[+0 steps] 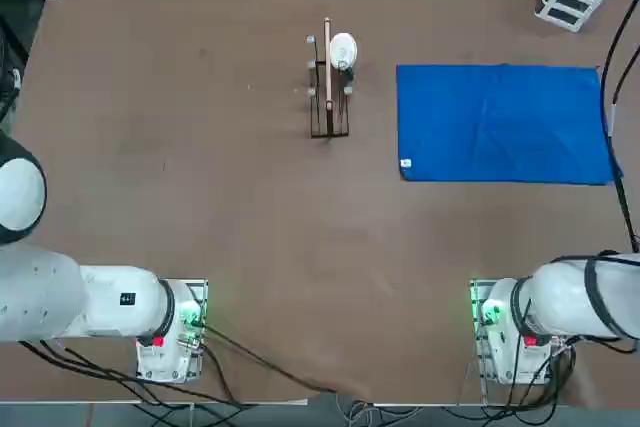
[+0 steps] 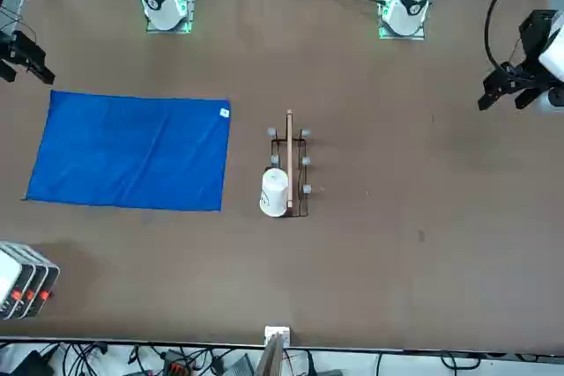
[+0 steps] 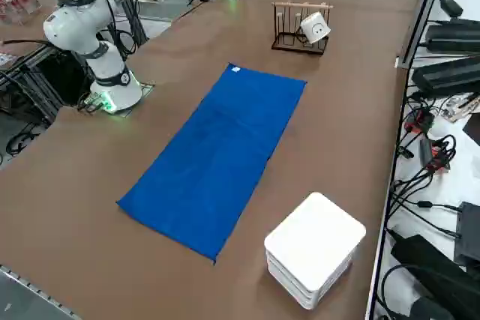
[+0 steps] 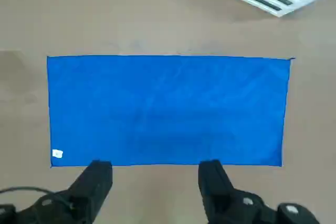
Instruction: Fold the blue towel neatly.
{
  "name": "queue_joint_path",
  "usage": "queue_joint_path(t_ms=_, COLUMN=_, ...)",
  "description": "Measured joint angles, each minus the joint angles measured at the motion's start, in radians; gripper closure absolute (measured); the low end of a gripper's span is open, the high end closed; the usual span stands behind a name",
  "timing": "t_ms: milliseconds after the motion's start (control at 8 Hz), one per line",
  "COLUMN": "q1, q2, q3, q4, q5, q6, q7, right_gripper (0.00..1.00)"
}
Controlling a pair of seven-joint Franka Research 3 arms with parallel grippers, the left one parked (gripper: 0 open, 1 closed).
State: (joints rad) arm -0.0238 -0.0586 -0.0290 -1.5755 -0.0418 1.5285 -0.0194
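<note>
Right wrist view: the pincer [image 4: 155, 184] hangs wide open and empty, high above the near long edge of the blue towel [image 4: 168, 109].

You have the towel spread flat on the table [image 1: 250, 237], on your right side, its white tag [image 4: 57, 153] at a near corner, the wooden rack [image 1: 328, 97] with a white cup [image 1: 343, 49] just beyond its short end and a white box [image 3: 315, 249] near the opposite far corner. Your risks, as I judge them: pinch only the top fibres and the cloth slips out mid-fold; grab away from a corner and the layers land skewed; drag too far and the towel bunches or brushes the rack.
</note>
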Motion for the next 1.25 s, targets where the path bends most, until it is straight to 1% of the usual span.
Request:
queue_joint_path(t_ms=375, q1=0.0, q2=0.001, q3=-0.001, q4=-0.003, q5=0.0, q6=-0.002, q7=0.0, right_gripper=0.0)
queue_joint_path(t_ms=500, q1=-0.007, q2=0.003, q3=-0.007, q4=-0.02, q5=-0.008, q6=-0.002, q7=0.003, right_gripper=0.0)
queue_joint_path(t_ms=625, q1=-0.034, q2=0.009, q3=-0.016, q4=-0.053, q5=-0.016, q6=0.012, q7=0.004, right_gripper=0.0)
queue_joint_path(t_ms=750, q1=-0.087, q2=0.015, q3=-0.022, q4=-0.101, q5=-0.019, q6=0.047, q7=0.004, right_gripper=0.0)
queue_joint_path(t_ms=875, q1=-0.154, q2=0.02, q3=-0.027, q4=-0.163, q5=-0.02, q6=0.098, q7=0.003, right_gripper=0.0)
queue_joint_path(t_ms=1250, q1=-0.38, q2=0.027, q3=-0.034, q4=-0.361, q5=-0.022, q6=0.278, q7=-0.001, right_gripper=0.0)
